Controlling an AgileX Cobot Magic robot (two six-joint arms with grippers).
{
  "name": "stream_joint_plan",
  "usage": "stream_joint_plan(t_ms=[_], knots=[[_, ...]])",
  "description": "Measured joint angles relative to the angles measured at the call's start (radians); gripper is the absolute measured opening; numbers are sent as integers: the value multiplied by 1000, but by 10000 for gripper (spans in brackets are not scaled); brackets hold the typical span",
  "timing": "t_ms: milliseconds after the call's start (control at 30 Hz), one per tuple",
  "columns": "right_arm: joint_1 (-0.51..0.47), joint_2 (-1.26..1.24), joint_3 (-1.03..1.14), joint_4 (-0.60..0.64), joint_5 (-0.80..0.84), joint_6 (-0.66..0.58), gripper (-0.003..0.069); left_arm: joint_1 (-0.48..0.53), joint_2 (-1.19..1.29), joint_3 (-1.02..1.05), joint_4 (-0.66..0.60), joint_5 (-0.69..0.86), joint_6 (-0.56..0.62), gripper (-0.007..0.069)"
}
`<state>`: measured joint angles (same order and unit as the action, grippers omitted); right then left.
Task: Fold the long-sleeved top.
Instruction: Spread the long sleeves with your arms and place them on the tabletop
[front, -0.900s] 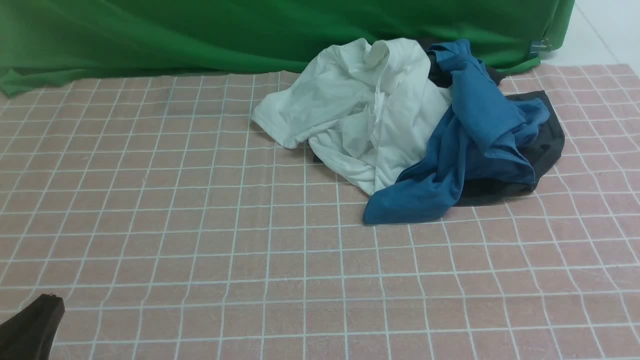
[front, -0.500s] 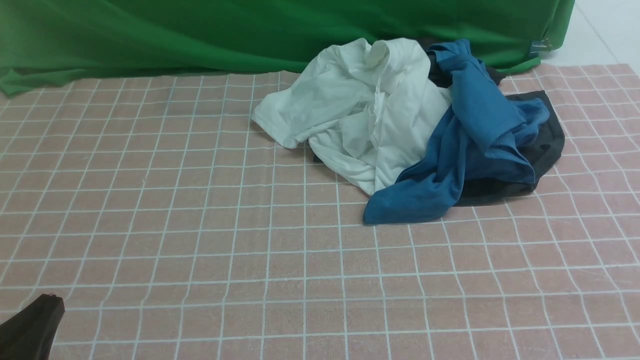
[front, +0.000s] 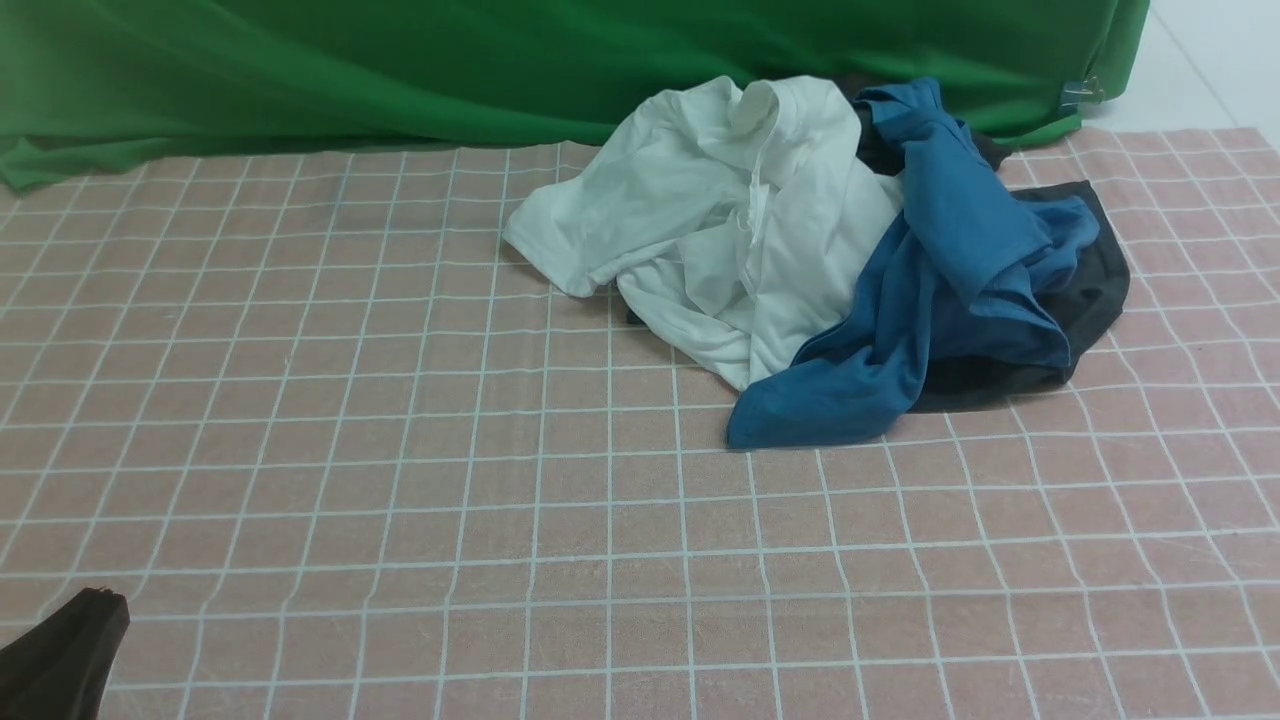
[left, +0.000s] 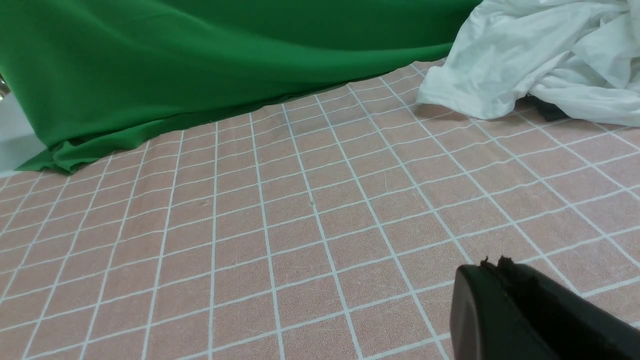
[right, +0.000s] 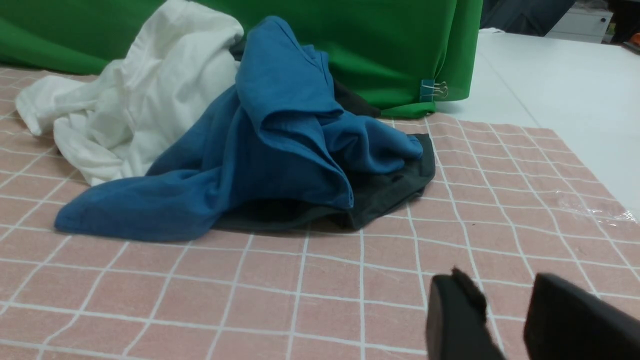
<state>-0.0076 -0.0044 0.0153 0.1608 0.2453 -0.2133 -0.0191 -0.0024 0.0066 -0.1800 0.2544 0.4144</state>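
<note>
Long-sleeved top: you cannot pick it out for certain. Only a strip of black cloth (right: 356, 104) peeks out at the far edge of the pile, well ahead of your right gripper (right: 500, 285).
Blue top (front: 960, 270): crumpled on the pile and draped over a grey garment (front: 1100, 290), straight ahead of your right gripper and clear of it.
White shirt (front: 720, 210): bunched against the blue top, on the side nearer your left arm.
Right gripper: jaws spread with a gap between them, and nothing in it. It sits well above the checked tablecloth (front: 400, 450).
Left gripper (front: 100, 600): jaws pressed together and holding nothing. The pile lies far ahead of it, across toward your right arm.
Green drape (front: 400, 70): hangs beyond the pile, with its hem on the tablecloth — a binder clip (right: 432, 91) sits at its corner.
</note>
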Motion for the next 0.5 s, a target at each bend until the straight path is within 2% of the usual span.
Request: stream_joint_plan(t_ms=[333,400,433,467,500], knots=[[0,0,0,0,0,0,242,0,0,0,-9,-18,-2,18],[0,0,0,0,0,0,242,0,0,0,-81,-69,-24,18],[0,0,0,0,0,0,242,0,0,0,-158,-100,-50,18],[0,0,0,0,0,0,242,0,0,0,-303,-170,-94,18],[0,0,0,0,0,0,242,0,0,0,-303,-178,-94,18]])
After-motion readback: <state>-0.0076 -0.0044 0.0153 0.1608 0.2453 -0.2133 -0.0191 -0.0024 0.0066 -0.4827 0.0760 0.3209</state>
